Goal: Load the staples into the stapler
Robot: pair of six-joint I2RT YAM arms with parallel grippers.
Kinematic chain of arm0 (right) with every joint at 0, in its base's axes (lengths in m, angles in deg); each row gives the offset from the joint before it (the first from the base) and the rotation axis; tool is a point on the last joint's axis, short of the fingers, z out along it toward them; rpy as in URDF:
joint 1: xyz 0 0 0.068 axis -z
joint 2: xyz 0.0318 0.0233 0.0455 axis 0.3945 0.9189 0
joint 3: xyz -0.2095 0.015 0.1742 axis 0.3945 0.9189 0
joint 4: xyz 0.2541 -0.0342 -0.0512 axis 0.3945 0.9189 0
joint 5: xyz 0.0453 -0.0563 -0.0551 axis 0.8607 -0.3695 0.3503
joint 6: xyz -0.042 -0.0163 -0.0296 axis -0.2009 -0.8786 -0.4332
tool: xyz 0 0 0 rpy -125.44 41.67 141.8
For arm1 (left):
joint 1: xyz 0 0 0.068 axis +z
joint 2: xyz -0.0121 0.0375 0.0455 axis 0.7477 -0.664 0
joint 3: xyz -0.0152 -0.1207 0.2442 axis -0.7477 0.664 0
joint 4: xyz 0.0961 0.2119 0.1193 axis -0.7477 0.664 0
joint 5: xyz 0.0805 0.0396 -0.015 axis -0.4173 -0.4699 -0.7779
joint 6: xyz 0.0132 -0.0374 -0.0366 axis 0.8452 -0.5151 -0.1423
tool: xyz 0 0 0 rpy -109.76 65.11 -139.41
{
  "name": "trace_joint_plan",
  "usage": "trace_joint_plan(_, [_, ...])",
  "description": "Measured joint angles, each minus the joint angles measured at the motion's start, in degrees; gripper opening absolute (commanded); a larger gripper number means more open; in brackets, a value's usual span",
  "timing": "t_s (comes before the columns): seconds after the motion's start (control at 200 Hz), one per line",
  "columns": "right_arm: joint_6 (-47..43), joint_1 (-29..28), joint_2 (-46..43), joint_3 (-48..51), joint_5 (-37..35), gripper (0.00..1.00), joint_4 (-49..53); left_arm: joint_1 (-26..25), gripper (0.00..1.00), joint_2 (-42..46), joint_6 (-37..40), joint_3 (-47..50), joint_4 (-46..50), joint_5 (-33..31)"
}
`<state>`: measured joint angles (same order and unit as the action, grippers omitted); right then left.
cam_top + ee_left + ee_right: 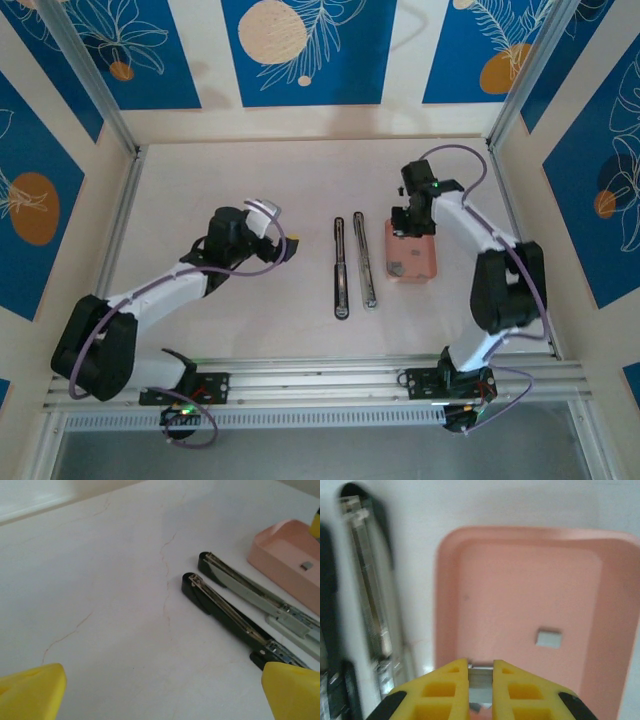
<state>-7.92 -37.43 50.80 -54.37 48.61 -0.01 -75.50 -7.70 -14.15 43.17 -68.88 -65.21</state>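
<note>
Two staplers lie opened flat as slim bars, a black one (341,268) (220,612) and a grey one (364,260) (250,592) (367,590). To their right sits a shallow pink tray (420,265) (520,570). My right gripper (410,222) (481,667) is over the tray's far end, shut on a short silvery strip of staples (481,676). A second small staple bit (549,638) (307,565) lies loose on the tray floor. My left gripper (290,247) (165,700) hovers open over bare table left of the staplers, nothing between its fingers.
The white tabletop has faint cracks and free room to the left of the staplers. Metal rails run along the table's left, right and near edges. Blue patterned wall panels enclose the back and sides.
</note>
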Motion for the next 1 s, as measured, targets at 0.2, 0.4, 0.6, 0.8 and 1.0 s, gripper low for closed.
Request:
trace_joint_plan(0.2, [6.05,-11.06,-11.89,11.87,-4.9,0.15,-5.22,0.0,1.0,1.81,-1.53,1.7,-0.42,1.49])
trace_joint_plan(0.4, [12.57,-20.44,-21.92,23.65,-8.31,0.16,-10.14,-0.02,1.0,2.47,-2.08,3.04,-0.46,2.03])
trace_joint_plan(0.6, [17.05,-25.64,-23.98,28.65,-8.92,0.16,-13.7,-0.07,1.0,2.54,-2.12,3.15,-1.62,2.45])
trace_joint_plan(0.8, [18.1,-28.85,-19.5,28.63,-10.03,0.16,-14.29,-0.17,1.0,2.54,-2.12,3.41,-1.7,2.93])
trace_joint_plan(1.0, [18.23,-30.23,-15.61,27.39,-11.58,0.15,-13.22,-0.17,1.0,2.54,-2.12,3.5,-1.73,2.93])
